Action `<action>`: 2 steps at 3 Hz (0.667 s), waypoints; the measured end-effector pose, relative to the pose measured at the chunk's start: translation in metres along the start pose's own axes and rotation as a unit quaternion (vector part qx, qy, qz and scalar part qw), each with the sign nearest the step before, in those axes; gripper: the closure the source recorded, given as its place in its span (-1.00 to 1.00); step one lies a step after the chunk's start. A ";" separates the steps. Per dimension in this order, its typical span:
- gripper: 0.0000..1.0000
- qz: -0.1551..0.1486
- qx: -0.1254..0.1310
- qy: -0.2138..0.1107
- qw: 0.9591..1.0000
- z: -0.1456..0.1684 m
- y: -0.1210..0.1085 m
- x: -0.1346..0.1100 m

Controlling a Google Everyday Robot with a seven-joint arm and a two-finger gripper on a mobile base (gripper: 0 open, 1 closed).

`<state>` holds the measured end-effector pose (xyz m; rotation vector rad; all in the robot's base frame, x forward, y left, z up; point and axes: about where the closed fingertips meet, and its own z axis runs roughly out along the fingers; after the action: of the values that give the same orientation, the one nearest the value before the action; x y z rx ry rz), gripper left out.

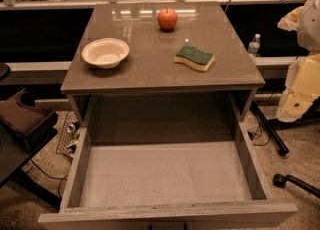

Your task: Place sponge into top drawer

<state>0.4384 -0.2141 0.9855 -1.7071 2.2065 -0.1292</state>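
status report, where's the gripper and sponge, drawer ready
Gripper at right edge, beside the table. Sponge on it, right side. Drawer pulled open. Nothing between them.

Wavy-edged rectangular sponge [194,57]: dark green scouring top over yellow foam. Wide wooden top drawer [165,213]: grey-brown walls, pale bottom. At the right edge, cream-white gripper [296,105].

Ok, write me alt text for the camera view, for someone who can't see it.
A green-topped yellow sponge lies on the right of a grey-brown table, whose top drawer stands pulled open and empty below. A white bowl and a red apple also sit on the table; the gripper hangs at the right edge, off the table.
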 end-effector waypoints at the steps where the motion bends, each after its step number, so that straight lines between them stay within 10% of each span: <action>1: -1.00 0.000 0.000 0.000 1.000 0.000 0.000 0.000; 2: -1.00 0.010 0.008 -0.022 1.000 -0.003 -0.017 -0.008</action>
<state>0.4547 -0.2113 0.9944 -1.6641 2.1846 -0.1030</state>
